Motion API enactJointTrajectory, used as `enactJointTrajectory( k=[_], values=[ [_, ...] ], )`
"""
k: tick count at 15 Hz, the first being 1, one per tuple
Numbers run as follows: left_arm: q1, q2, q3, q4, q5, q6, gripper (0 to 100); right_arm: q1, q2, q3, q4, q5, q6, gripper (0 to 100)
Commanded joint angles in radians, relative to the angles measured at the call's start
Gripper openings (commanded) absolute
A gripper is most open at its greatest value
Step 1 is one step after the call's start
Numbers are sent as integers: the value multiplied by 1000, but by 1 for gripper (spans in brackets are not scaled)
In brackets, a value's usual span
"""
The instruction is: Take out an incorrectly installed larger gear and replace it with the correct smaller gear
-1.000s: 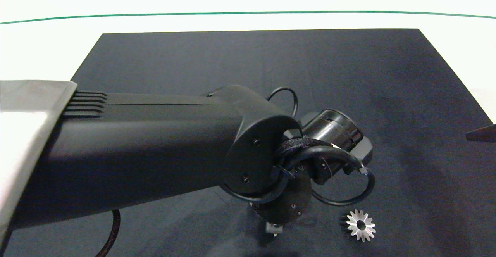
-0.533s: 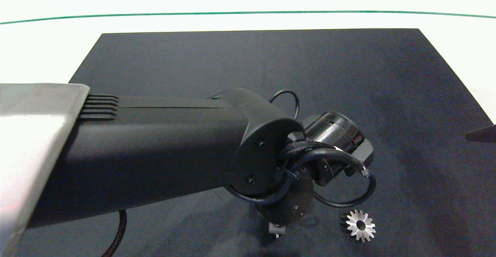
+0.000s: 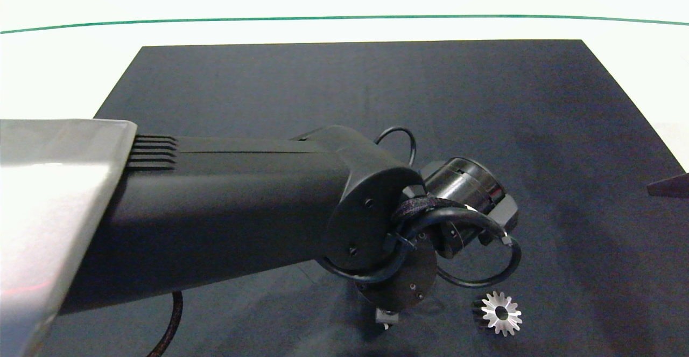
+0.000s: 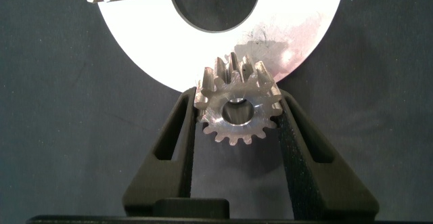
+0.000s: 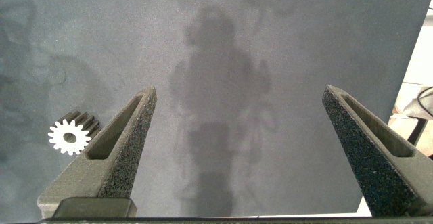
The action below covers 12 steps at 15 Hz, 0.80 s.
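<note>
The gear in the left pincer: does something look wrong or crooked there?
Nothing stands out. The left pincer holds the smaller gear squarely over the white ring plate. The right pincer is open.

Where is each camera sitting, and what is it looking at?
Head view: up above, looking down at the dark mat; the left arm reaches in, and the larger gear lies beside it.
Left wrist view: on the left wrist, looking past the left gripper, shut on the smaller gear, at a silver ring plate.
Right wrist view: on the right wrist, looking past the open right gripper at the mat.
Shared: head and right wrist views show what seems the same larger gear.
</note>
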Motion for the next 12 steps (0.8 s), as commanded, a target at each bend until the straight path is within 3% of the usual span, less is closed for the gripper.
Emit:
enactJointTrajectory(
  k=[1, 6, 8, 10, 12],
  values=[
    [0, 6, -7, 6, 5, -4, 100, 0, 2, 0, 5, -1, -1, 100],
    [0, 1, -4, 9, 5, -9, 100, 0, 2, 0, 5, -1, -1, 100],
    [2, -14, -3, 14, 3, -27, 100, 0, 3, 2, 5, 1, -1, 100],
    [17, -106, 25, 113, 5, -56, 100, 0, 5, 2, 5, 1, 1, 100],
    [91, -238, 66, 218, 5, -73, 100, 0, 6, 3, 6, 1, 1, 100]
  ],
)
